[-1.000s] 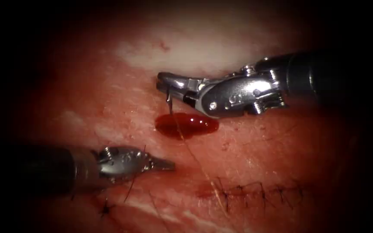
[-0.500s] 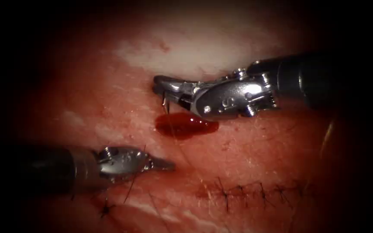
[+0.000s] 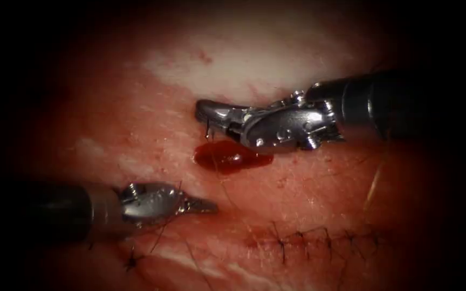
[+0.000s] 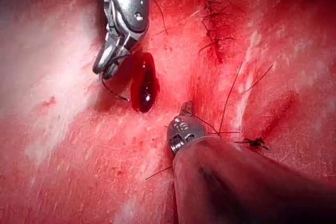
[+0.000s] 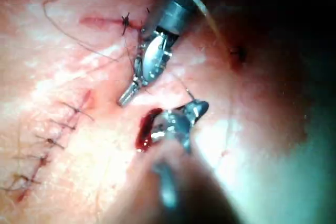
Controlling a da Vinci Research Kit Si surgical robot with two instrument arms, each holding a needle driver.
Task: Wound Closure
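Needle (image 3: pixel 210 128) is hanging point-down from my right gripper (image 3: pixel 211 116), clamped shut above the red fluid (image 3: pixel 232 157); my left gripper (image 3: pixel 203 205) is sitting closed, empty, farther off.

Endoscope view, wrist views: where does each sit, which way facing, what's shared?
Endoscope: above and in front, facing the stitched cut in the red tissue; shows the left end effector, shut, holding nothing, and the right end effector, shut on a thin dark curved needle, outside the tissue.
Left wrist: on the left arm, looking along its shaft at its end effector.
Right wrist: same for the right arm.
Shared: glossy red fluid pool.
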